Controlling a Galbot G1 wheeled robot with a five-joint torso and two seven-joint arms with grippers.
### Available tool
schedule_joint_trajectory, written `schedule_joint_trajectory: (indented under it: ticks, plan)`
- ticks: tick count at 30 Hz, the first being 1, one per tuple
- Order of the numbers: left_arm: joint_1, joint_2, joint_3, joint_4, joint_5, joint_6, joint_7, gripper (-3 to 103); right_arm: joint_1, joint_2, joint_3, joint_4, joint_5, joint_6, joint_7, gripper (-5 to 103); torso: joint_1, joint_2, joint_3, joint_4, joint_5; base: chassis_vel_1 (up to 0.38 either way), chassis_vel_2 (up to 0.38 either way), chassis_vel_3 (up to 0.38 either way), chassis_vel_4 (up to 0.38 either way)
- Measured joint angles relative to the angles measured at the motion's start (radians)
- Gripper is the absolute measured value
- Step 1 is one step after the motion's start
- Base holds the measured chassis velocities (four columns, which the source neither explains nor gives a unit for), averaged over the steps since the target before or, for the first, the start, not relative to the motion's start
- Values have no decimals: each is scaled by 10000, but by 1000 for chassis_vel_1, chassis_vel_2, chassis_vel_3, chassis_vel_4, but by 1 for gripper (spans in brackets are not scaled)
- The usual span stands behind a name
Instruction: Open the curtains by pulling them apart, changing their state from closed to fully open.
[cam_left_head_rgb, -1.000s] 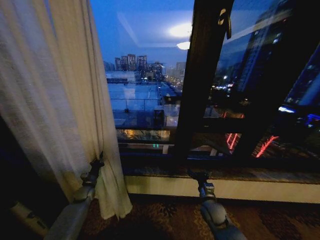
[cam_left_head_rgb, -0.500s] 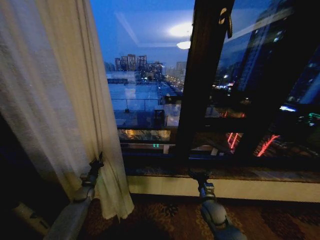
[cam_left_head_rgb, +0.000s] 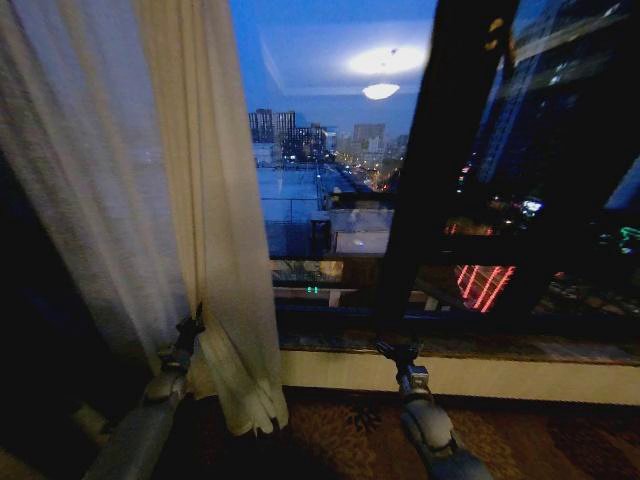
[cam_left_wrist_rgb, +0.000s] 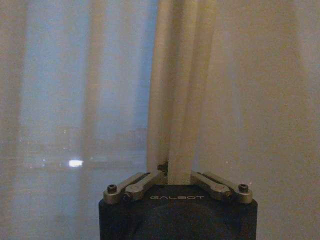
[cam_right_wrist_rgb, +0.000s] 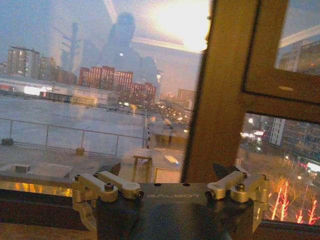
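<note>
Over on the left side, the curtains (cam_left_head_rgb: 120, 200), sheer and cream, hanging in long vertical pleats from the top of the head view down toward the floor, bunched into a thick fold along the inner edge, with a wavy hem dangling just above the patterned carpet (cam_left_head_rgb: 340, 430). Low in that bunched fold, the left pincer (cam_left_head_rgb: 190, 330), clenched on the curtains, arm rising from the lower left corner and tilted in toward the fabric. From the left wrist camera, a clear look at it: a narrow bundle of pleats (cam_left_wrist_rgb: 177, 100) running straight up from between the metal fingers (cam_left_wrist_rgb: 142, 181), pinched tight, sheer cloth spread on both sides with pale light glowing through. Moving right in the head view, bare window glass (cam_left_head_rgb: 320, 180) past the fabric's edge, a dusk skyline beyond, a ceiling lamp's reflection (cam_left_head_rgb: 380, 90) floating high in the pane. Below the glass, a pale sill (cam_left_head_rgb: 480, 375) running across. Further right, the dark window frame post (cam_left_head_rgb: 440, 170) slanting upward. At its foot, the right pincer (cam_left_head_rgb: 398, 350), released and grasping nothing, held low just in front of the sill, well apart from the curtains. From the right wrist camera, gold fingers (cam_right_wrist_rgb: 112, 186) splayed wide before the frame post (cam_right_wrist_rgb: 225, 90) and the lit city beyond.
</note>
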Motion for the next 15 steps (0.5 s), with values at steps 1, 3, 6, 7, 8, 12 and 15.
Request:
schedule_joint_trajectory:
  ticks: [1,3,6,7,8,12,15]
  plan:
    - [1,8,-4,-7,-6,0,-1,0,0,0,0,0,0,0,0,100,0,0,0,-1,-1,150,181,-185,-158]
    - [23,37,-17,-18,-24,1,-4,0,0,1,-1,0,0,0,0,100,0,0,0,0,-2,94,87,-92,-99]
    - [50,64,-18,-16,-26,0,-7,0,0,1,-1,0,0,0,-1,100,0,0,0,1,-2,19,41,-36,-13]
    - [56,67,-15,-15,-27,5,-9,0,0,0,0,0,0,0,-1,100,-1,0,1,-2,0,0,0,0,0]
    - [57,66,-13,-13,-26,16,-9,0,0,0,0,0,0,0,0,100,0,-1,2,-4,4,0,0,0,0]
    - [19,73,49,1,-17,14,-6,0,0,-4,4,0,0,0,1,100,0,-2,2,-7,5,-27,-16,22,13]
    - [-21,41,72,-26,0,21,-6,0,0,-5,5,-1,0,0,1,100,0,-1,2,-8,4,0,0,0,0]
